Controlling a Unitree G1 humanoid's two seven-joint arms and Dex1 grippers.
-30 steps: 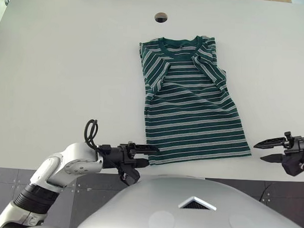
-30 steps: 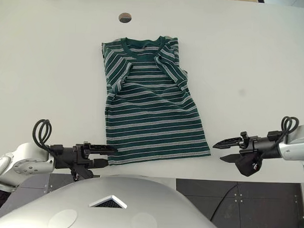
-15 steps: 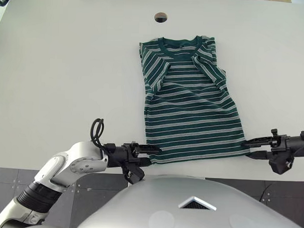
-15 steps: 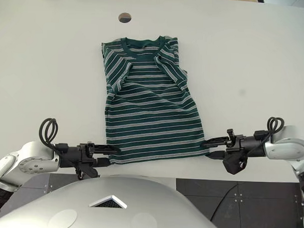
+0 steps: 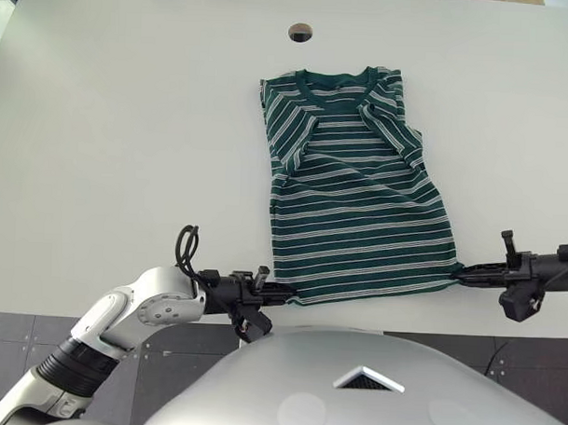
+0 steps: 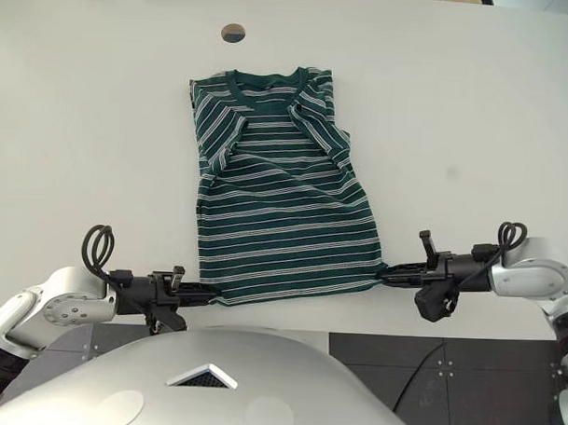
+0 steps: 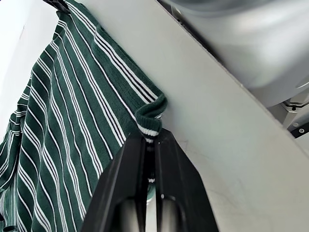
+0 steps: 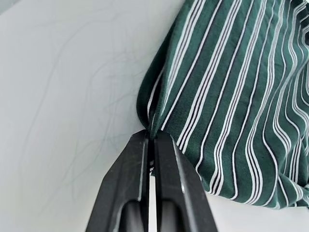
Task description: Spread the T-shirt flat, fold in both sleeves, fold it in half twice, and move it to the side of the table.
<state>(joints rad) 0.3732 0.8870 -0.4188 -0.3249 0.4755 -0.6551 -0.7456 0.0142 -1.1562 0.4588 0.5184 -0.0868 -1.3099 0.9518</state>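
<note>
Just beyond T-shirt collar, table hole; left tool, right tool tight on hem.

T-shirt lies on table (collar far); hole, perhaps, beyond.

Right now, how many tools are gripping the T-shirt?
2. The left tool is shut on the near hem corner of the T-shirt on the robot's left; the right tool is shut on the near hem corner on its right.

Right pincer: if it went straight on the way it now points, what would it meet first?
Probably the T-shirt: the right pincer, shut on its hem corner, points across the cloth.
</note>
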